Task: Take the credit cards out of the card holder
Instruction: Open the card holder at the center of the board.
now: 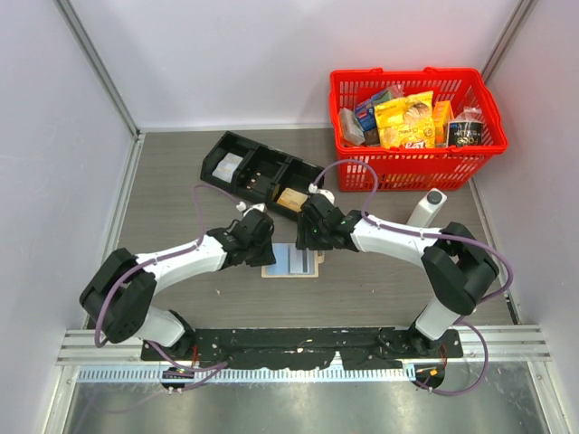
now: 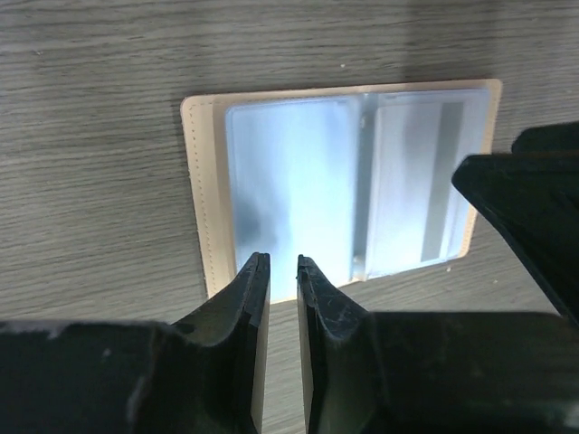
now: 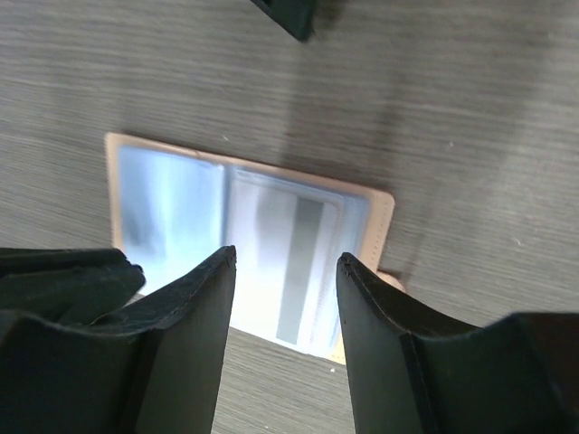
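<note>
Tan card holder [image 2: 344,190] lies open on the table [image 2: 90,90], pale blue cards [image 2: 425,181] seemingly in its sleeves. Barely parted, the left hand [image 2: 282,271] hovers at its edge; the spread right hand [image 3: 285,262] hangs above it.

Grey wood-grain table boxed in by pale walls

The table top [image 1: 172,172] is matte grey with a fine grain, seen close in both wrist views. Plain whitish panels stand at the back wall [image 1: 271,54], left wall [image 1: 45,163] and right wall [image 1: 552,154], joined by aluminium posts [image 1: 98,65]. A ribbed metal rail [image 1: 99,346] runs along the near edge. The light is soft and even, casting faint shadows.
</note>
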